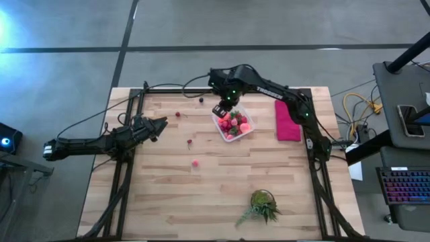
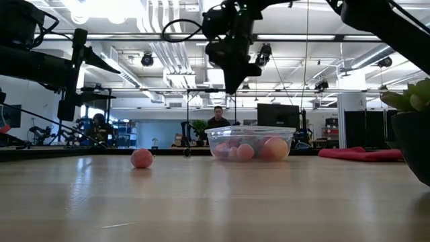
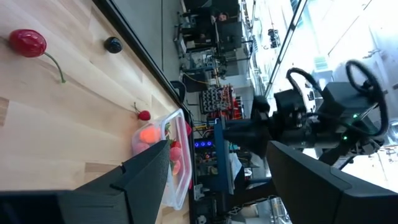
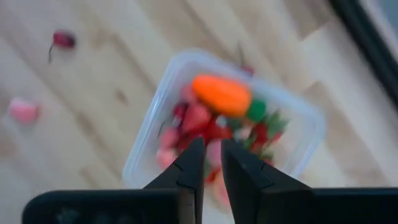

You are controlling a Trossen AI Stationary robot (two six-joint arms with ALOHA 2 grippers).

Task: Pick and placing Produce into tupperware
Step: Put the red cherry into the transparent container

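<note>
Table [image 1: 168, 202]: wooden top; it carries everything you work with.

Left gripper [image 1: 160, 125]: waits at the left edge, jaws spread, nothing between them.

Right gripper [image 1: 220, 109]: hangs well above the tub's far corner; jaws clenched and empty.

Cloth [image 1: 287, 121]: magenta, flat, just right of the tub.

Plant [image 1: 262, 204]: green, near edge.

Tub [image 1: 250, 129]: clear, thin-walled, likely light; expect it to slide if you nudge it. It holds red and pink pieces plus a carrot [image 4: 221, 94].

Loose produce: pink berry [image 1: 195, 163], cherry [image 1: 190, 142], red berry [image 1: 178, 114], dark piece [image 1: 200, 100]. Judged tiny, light and prone to roll; pinch each across its body from above.
</note>
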